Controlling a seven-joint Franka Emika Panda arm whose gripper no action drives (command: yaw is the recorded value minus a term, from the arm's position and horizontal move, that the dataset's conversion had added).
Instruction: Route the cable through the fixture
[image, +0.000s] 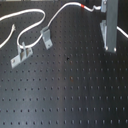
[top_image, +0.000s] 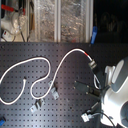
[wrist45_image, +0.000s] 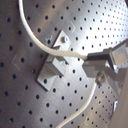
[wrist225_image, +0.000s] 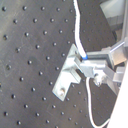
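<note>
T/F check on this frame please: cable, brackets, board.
1. The cable is white with one red band. True.
2. The board is white and smooth. False: it is black and dotted with holes.
3. Two grey brackets stand in the first exterior view's left half. True.
4. The cable runs across the board in one straight line. False: it curves in several loops in both exterior views.
5. The red band sits at the first exterior view's lower left. False: it is near the top, right of centre.
</note>
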